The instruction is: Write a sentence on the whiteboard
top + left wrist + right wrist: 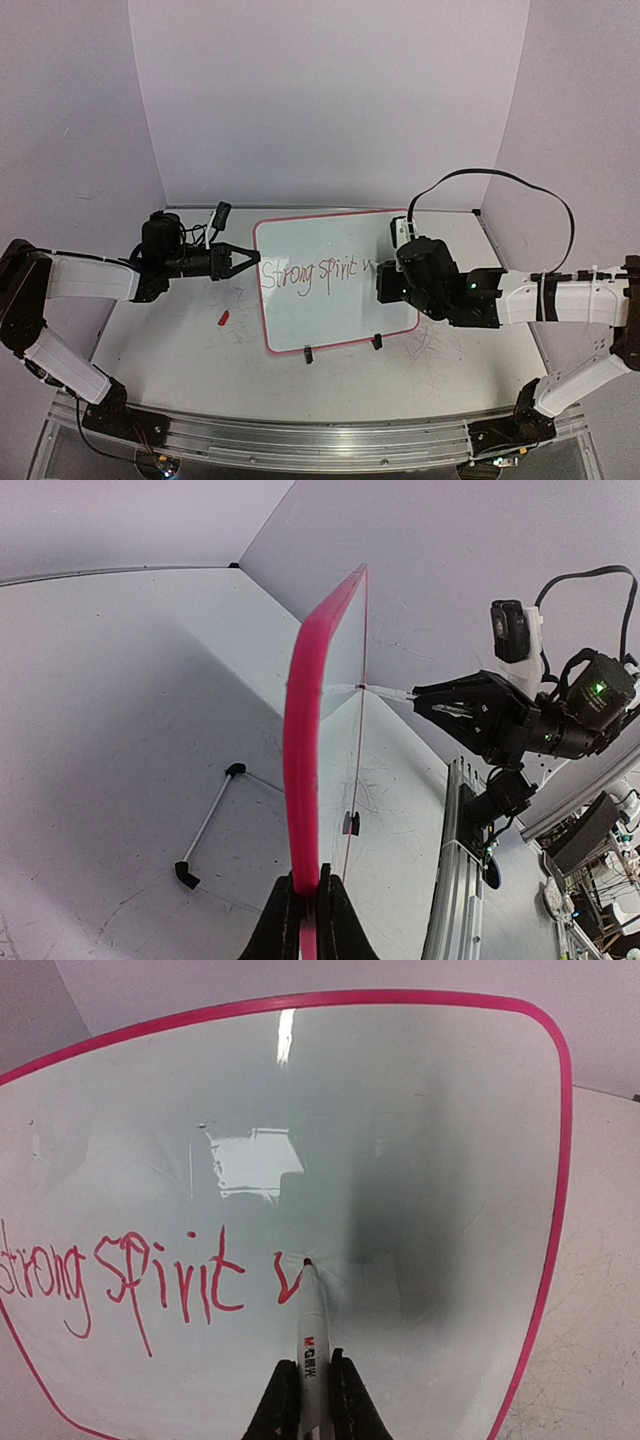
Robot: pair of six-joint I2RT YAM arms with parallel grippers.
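The whiteboard [322, 322] rim was clamped by left gripper [308, 892]. A marker [311, 1328] was pinched in right gripper [312, 1378], tip set on board at end of sentence [130, 1282], "Strong spirit".

Table [180, 350] (scuffed): whiteboard [330, 312], 1 red item [223, 318]
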